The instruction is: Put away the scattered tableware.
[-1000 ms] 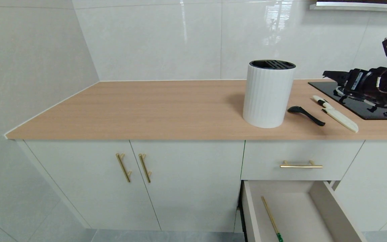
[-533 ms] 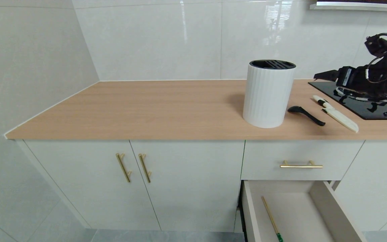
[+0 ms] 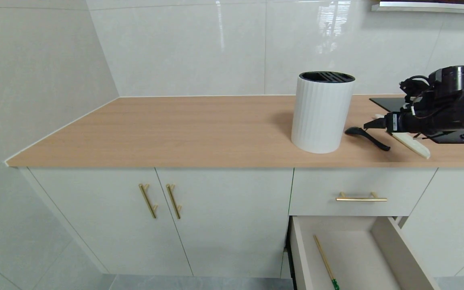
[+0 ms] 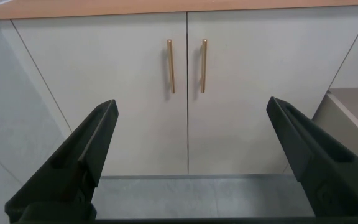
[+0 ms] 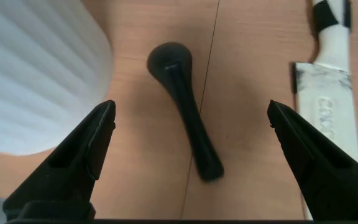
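1. Lower drawer (image 3: 357, 249), nearest, pulled open beneath the surface (image 3: 175, 129); green-tipped chopsticks (image 3: 324, 257) lying inside. Probably the place for loose tableware.
2. Left tool (image 4: 191, 106) low before the cabinet doors (image 4: 185, 124), jaws spread wide, holding nothing.
3. Black spoon (image 5: 184, 118) flat on the surface, bowl just beside the ribbed white knife holder (image 3: 320, 112), handle running toward the front edge. White knife (image 5: 331, 93) near it on the far side from the holder, roughly parallel, not touching.
4. Right tool (image 5: 189, 107) poised over the spoon, jaws wide and empty, one finger on the holder's side, the other on the knife's side. Step in hand, by judgement: descent to grasp the spoon.
5. For a clean grasp:
   - Centre on the middle of the handle, not the rounded bowl.
   - Close across the handle's narrow width.
   - Bring the fingertips almost to the surface, the handle being thin and low.
   - Keep one finger off the holder wall and the other short of the knife, so that neither gets nudged.
6. Right arm reaching in from the right across the black cooktop (image 3: 389, 104), forearm low and roughly level, tool end over the spoon's handle.
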Robot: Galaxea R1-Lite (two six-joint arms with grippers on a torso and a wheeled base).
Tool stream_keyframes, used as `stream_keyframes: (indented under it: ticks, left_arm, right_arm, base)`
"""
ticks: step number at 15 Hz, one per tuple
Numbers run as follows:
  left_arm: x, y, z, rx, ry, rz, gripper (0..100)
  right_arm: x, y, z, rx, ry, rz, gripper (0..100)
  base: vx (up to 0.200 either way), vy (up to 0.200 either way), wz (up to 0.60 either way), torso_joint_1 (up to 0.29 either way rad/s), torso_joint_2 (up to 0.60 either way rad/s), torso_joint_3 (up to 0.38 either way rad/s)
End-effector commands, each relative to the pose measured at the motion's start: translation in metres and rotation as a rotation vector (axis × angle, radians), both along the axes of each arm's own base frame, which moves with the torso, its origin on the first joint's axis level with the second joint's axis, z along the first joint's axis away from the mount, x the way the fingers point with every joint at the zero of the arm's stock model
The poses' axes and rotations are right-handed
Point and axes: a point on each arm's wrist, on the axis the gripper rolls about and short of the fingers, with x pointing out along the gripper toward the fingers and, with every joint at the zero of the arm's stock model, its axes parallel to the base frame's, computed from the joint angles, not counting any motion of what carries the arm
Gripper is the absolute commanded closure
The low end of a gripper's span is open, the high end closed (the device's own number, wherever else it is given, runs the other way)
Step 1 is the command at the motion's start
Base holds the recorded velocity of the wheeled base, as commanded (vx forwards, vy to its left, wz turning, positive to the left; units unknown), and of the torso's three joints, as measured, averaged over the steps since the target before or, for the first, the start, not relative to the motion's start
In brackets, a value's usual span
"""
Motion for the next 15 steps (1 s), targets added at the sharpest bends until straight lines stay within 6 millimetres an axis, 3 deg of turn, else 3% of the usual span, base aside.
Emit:
stream_keyframes:
  ticks: [1, 15]
  left_arm:
    - [0.0, 0.0, 0.0, 0.0, 0.001, 0.0, 0]
    - [0.0, 0.0, 0.0, 0.0, 0.001, 0.0, 0]
  right_arm:
    - [0.021, -0.002, -0.032, 0.001, 0.019, 0.002, 0]
    - [0.029, -0.003, -0.049, -0.026, -0.019, 0.012, 0]
  base:
    - [0.0, 0.0, 0.0, 0.0, 0.0, 0.0]
    - [0.0, 0.0, 0.0, 0.0, 0.0, 0.0]
